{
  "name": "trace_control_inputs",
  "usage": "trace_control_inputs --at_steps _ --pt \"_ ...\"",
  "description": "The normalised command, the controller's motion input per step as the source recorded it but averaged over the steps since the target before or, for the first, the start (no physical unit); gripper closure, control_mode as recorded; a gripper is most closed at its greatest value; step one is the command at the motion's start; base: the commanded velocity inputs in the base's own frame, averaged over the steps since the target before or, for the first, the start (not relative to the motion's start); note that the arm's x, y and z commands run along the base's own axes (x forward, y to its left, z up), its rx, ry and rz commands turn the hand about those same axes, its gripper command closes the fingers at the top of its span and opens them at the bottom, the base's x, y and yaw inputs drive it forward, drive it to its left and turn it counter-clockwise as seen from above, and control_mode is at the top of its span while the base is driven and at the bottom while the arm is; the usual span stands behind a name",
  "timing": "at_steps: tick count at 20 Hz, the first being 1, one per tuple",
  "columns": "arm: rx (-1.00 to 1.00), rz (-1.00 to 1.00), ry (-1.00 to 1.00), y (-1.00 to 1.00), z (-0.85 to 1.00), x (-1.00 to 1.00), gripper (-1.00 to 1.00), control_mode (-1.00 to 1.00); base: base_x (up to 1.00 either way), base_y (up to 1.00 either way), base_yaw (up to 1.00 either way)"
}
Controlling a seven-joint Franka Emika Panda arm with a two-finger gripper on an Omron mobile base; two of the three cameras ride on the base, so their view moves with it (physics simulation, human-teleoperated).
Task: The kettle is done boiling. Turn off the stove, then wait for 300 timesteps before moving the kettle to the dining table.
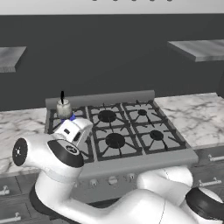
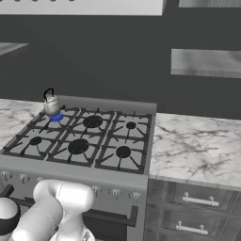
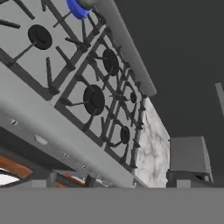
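Note:
The small silver kettle (image 1: pixel 63 108) (image 2: pixel 51 106) with its thin black handle stands on the back left burner of the grey steel stove (image 1: pixel 144 160) (image 2: pixel 70 171) (image 3: pixel 26 111). A blue flame (image 2: pixel 55 117) (image 3: pixel 77 8) burns under it. The row of front knobs (image 1: pixel 113 179) (image 2: pixel 115 192) (image 3: pixel 40 140) runs along the stove's face. My white hand (image 1: pixel 73 128) hovers over the stove's front left part, in front of the kettle and apart from it. In the hand view my gripper (image 3: pixel 113 183) is open with nothing between its fingertips. The dining table is out of view.
Marble counters (image 1: pixel 192 118) (image 2: pixel 193 146) flank the stove on both sides. Grey shelves (image 1: pixel 197 48) (image 2: pixel 204 61) hang on the dark wall. Drawers (image 2: pixel 197 200) sit under the right counter. The stove's raised back rail (image 3: pixel 127 48) runs behind the burners.

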Motion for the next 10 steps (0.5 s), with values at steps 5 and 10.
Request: trace_control_inputs --at_steps 5,10 --pt "-0.12 0.13 0.0 0.0 -0.15 -0.31 -1.0 -1.0 0.0 0.0 0.0" --pt "-0.13 0.15 0.0 0.0 -0.12 -0.26 -1.0 -1.0 0.0 0.0 0.0"
